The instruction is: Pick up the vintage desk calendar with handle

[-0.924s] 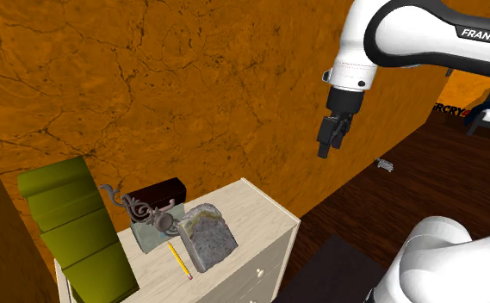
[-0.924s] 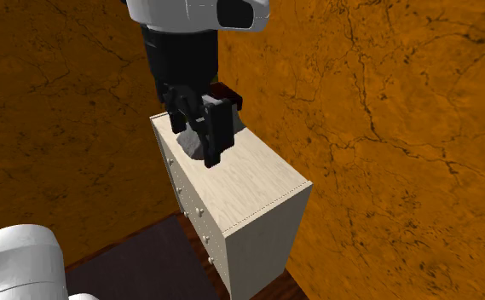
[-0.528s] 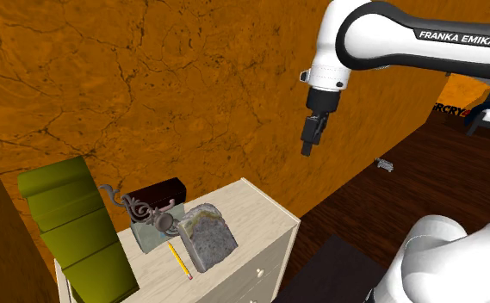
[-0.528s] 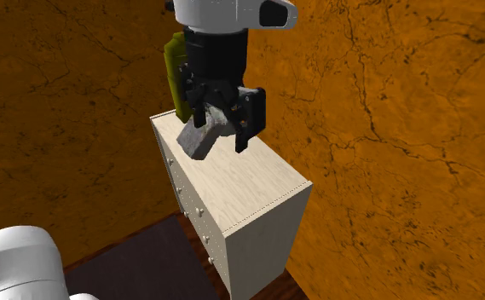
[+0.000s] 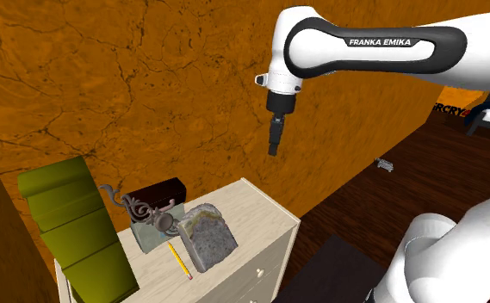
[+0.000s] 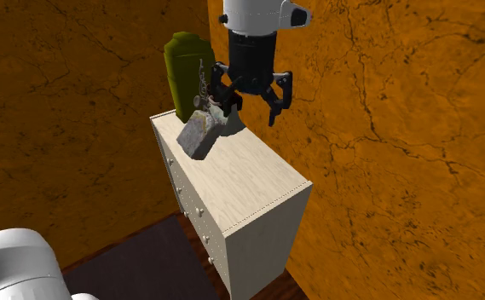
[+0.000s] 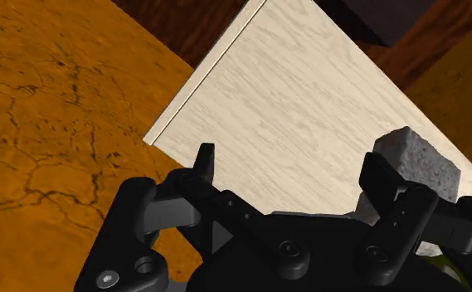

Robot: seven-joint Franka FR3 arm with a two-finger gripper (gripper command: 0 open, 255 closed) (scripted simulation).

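The desk calendar (image 5: 151,220) is a grey-green block topped by a curly dark metal handle. It stands on the pale wood dresser (image 5: 264,219), between a dark box and a grey stone block (image 5: 210,238). In the second exterior view its scrolled handle (image 6: 203,89) peeks out beside my gripper's finger. My black gripper (image 5: 273,143) hangs well above the dresser, toward the shoulder view's right of the calendar. It is open (image 6: 247,106) with nothing between its fingers. Looking along the gripper (image 7: 290,170), the dresser top (image 7: 300,99) and the stone block (image 7: 420,159) lie below.
An olive green stepped object (image 5: 75,228) stands at the dresser's far end, beside a dark brown box (image 5: 158,190). A yellow pencil (image 5: 179,260) lies by the stone block. The orange cracked wall (image 5: 148,77) runs close behind. A dark mat (image 5: 329,268) lies on the wood floor.
The arm has swung toward the shoulder view's left, carrying the gripper closer to the dresser. The hand has turned at the wrist. The fingers stay apart.
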